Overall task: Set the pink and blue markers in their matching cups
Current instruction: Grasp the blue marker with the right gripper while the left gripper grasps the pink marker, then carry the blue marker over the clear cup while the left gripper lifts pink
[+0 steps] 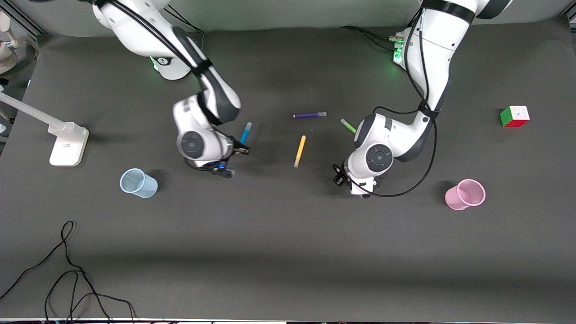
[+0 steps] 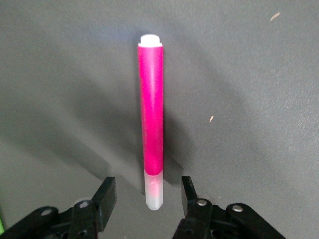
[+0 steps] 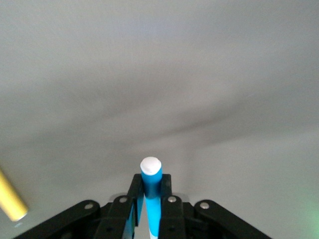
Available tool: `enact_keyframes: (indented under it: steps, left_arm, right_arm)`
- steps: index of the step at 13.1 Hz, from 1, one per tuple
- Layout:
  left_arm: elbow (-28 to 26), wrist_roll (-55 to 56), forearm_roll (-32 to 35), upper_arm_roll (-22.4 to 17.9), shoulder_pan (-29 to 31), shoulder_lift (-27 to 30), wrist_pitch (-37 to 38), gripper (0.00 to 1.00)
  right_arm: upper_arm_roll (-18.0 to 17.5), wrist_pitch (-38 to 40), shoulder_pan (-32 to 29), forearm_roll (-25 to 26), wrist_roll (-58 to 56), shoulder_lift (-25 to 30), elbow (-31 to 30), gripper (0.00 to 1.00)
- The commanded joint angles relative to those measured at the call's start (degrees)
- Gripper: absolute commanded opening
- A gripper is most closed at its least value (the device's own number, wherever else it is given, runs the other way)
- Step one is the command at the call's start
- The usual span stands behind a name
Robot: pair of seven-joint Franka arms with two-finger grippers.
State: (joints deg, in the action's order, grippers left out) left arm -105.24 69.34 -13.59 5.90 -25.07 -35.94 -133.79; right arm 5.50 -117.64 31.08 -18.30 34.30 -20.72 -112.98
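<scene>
My right gripper is shut on the blue marker, gripping it near one end so that its pale tip sticks out past the fingers; the marker also shows in the right wrist view. My left gripper is open and low over the table, its fingers on either side of the pale end of the magenta-pink marker, which lies flat. In the front view the left hand hides that marker. The pale blue cup stands toward the right arm's end, the pink cup toward the left arm's end.
A purple pen, a yellow pen and a lime-green pen lie between the two hands. A colour cube sits near the left arm's end. A white stand and loose black cables are at the right arm's end.
</scene>
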Motion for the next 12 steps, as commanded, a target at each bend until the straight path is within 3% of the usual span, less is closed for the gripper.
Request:
enact_keyframes:
  steps: [1,3,5,6,9,12]
  left_arm:
    - [-0.3,1.1,-0.7,-0.1,-0.6,-0.1,-1.2,0.37]
    - [-0.8,0.8,-0.7,-0.1,-0.2,0.0,-1.0,0.22]
    - [-0.7,0.4,-0.7,-0.1,0.3,0.4,-0.3,0.17]
    - [-0.5,0.2,-0.7,-0.2,0.6,0.6,-0.1,0.14]
    - [1.8,-1.7,-0.5,-0.3,3.5,2.0,5.6,0.11]
    - [12.9,-1.7,0.1,-0.4,8.4,2.8,22.7,0.12]
  right_arm:
    - [8.3,7.6,-0.7,4.1,-8.3,10.2,2.7,0.0]
    - [11.1,6.5,-0.7,12.1,-9.2,13.8,3.8,0.0]
    - [11.3,3.0,-0.7,23.3,-9.3,16.8,3.4,0.0]
    - [11.5,1.7,-0.8,26.2,-9.8,17.6,3.3,0.0]
    - [16.8,-4.8,-1.3,27.9,-20.9,19.8,0.7,0.0]
    - [19.5,-12.4,-1.4,28.5,-24.1,21.8,-5.7,0.0]
